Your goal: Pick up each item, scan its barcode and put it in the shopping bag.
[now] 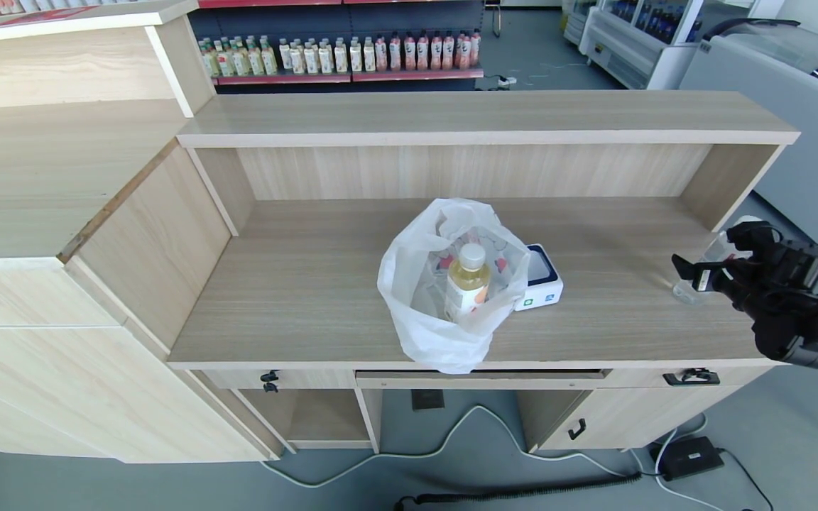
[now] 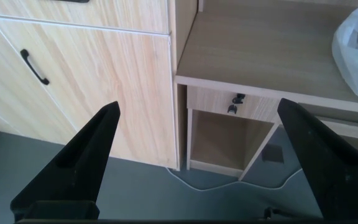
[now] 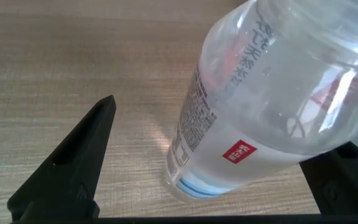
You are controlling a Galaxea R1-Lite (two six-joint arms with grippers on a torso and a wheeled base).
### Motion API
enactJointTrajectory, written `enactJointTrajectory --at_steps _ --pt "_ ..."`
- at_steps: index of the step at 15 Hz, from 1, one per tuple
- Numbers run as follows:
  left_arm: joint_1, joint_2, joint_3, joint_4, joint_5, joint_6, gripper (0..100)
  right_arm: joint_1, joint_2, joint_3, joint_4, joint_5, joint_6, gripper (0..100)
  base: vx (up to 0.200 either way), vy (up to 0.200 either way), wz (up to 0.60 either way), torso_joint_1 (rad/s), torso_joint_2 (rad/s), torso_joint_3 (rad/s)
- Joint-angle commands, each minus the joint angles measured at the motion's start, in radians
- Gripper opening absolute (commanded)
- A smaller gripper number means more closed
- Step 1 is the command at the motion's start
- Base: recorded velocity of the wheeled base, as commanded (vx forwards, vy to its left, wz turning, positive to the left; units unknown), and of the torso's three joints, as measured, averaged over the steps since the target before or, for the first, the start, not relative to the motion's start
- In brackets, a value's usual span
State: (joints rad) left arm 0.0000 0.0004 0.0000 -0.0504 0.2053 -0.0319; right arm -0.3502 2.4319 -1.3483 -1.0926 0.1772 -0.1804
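A white plastic shopping bag (image 1: 409, 298) stands open in the middle of the wooden counter (image 1: 295, 284). Inside it a bottle of yellow drink (image 1: 467, 282) with a white cap stands upright. A white and blue barcode scanner (image 1: 544, 278) sits just right of the bag. At the counter's right end a clear water bottle (image 1: 709, 264) (image 3: 260, 106) tilts between the fingers of my right gripper (image 1: 691, 278) (image 3: 197, 106). That gripper is open: one finger (image 3: 73, 168) stands apart from the bottle, and the bottle leans on the other. My left gripper (image 2: 197, 112) hangs open and empty, back from the counter, facing its left front corner.
A raised back shelf (image 1: 487, 117) overhangs the counter. A tall side cabinet (image 1: 40, 184) walls off the left. Drawers and cupboard doors (image 2: 92, 68) lie under the counter, and cables (image 1: 451, 440) run across the floor. Store shelves with bottles (image 1: 341, 53) stand behind.
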Motion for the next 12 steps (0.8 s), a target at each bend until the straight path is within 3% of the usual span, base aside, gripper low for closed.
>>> enactJointTrajectory --at_steps 1,5,6,12 --pt "0.0 0.0 0.0 0.0 0.0 0.0 100 0.0 0.015 -0.017 0.002 0.001 0.001 100 0.0 0.0 0.0 0.0 0.0 0.0" --pt "0.0 0.0 0.0 0.0 0.0 0.0 100 0.0 0.036 -0.08 0.03 0.002 0.018 100 0.0 0.0 0.0 0.0 0.0 0.0" --pt "0.0 0.0 0.0 0.0 0.0 0.0 100 0.0 0.041 -0.089 0.034 0.002 0.025 0 0.0 0.0 0.0 0.0 0.0 0.0" --pt "0.0 0.0 0.0 0.0 0.0 0.0 100 -0.013 0.052 -0.101 0.034 0.002 0.03 0 0.0 0.0 0.0 0.0 0.0 0.0"
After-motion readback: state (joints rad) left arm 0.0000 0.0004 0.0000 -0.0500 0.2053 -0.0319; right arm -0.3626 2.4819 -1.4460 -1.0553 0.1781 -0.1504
